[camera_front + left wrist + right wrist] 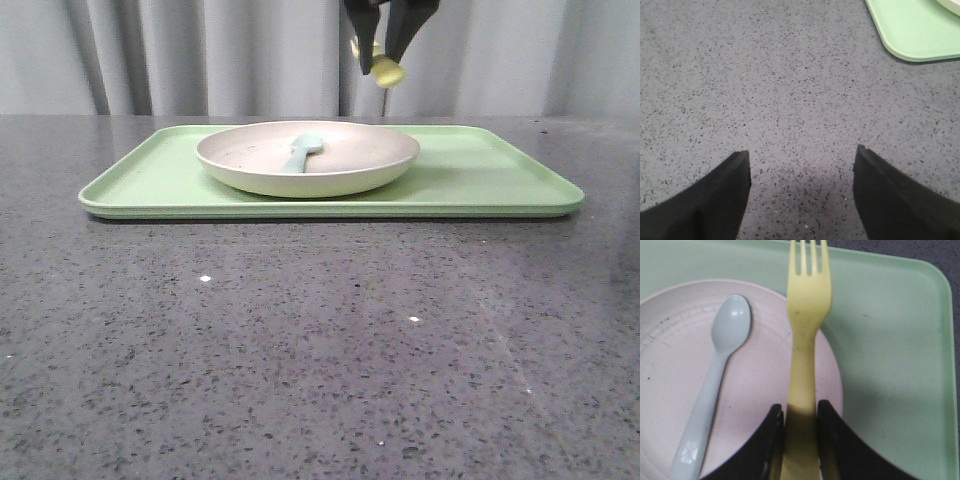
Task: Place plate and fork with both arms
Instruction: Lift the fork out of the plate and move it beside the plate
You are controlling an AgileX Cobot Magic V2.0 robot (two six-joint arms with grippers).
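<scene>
The dark grey speckled stone table (300,370) fills the lower two thirds of the front view. Across the middle of that frame lies the flat rectangular light-green plastic tray (500,175). The round shallow cream-white plate (350,165) sits on the tray, a little left of the frame's centre, so the plate half of the task looks finished. A pale blue plastic spoon (303,152) lies inside it.

The fork half is not done. The small bright yellow plastic fork (807,315) hangs in the air at the top centre of the front view, above the plate's right side and clear of it. In the right wrist view the right gripper (801,425) has its black fingers (832,440) pressed on either side of the fork's flat handle, the tines pointing to the upper edge of the frame, over the plate's rim and the bare tray beside it.

The left gripper (800,180) holds nothing: its two fingers stand wide apart at the bottom of the left wrist view, above bare table, with a tray corner in the upper right.

What remains, by my reading, is lowering and releasing the fork.
</scene>
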